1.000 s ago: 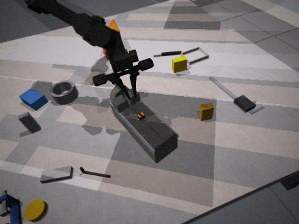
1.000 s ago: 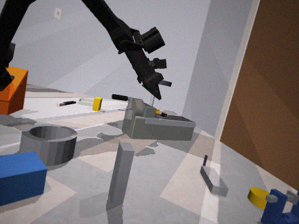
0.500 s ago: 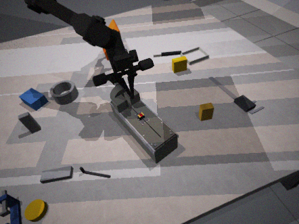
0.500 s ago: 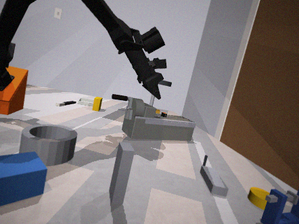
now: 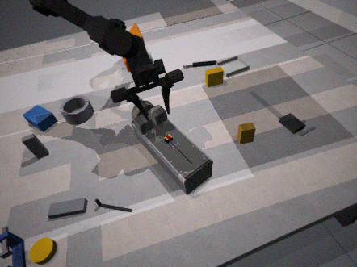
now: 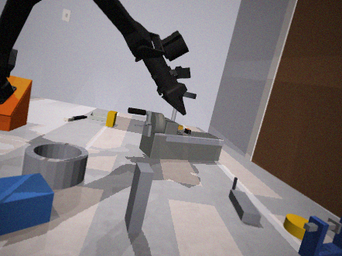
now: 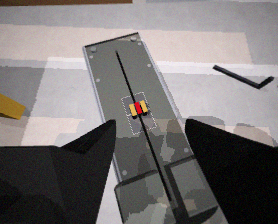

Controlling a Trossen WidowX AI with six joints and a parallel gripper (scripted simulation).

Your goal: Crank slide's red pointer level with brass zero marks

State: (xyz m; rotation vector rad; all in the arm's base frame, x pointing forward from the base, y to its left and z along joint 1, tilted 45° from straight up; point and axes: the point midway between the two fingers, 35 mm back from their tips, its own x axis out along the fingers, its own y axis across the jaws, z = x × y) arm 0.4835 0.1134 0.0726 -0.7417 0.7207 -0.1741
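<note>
Spread fingers (image 5: 157, 112) (image 6: 185, 114) hover empty above the slide machine (image 5: 178, 155) (image 6: 187, 146) (image 7: 112, 80) on the counter (image 5: 133, 231) (image 6: 193, 230) (image 7: 200, 45), its red pointer (image 5: 168, 137) (image 7: 138, 108) seemingly between the brass zero marks (image 7: 144, 106), so backing straight off, clear of the crank handle (image 6: 137, 110), looks wisest.

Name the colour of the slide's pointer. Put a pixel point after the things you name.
The pointer (image 5: 168, 137) (image 7: 138, 108) is red, between two yellowish marks (image 7: 132, 110); the wrist view shows it best.

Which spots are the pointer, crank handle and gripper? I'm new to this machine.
Pointer (image 5: 169, 137) (image 7: 138, 108): top and wrist; red middle.
Handle (image 6: 137, 110): exterior; black grip.
Gripper (image 5: 157, 116) (image 7: 150, 124): top and wrist; between fingertips.
</note>
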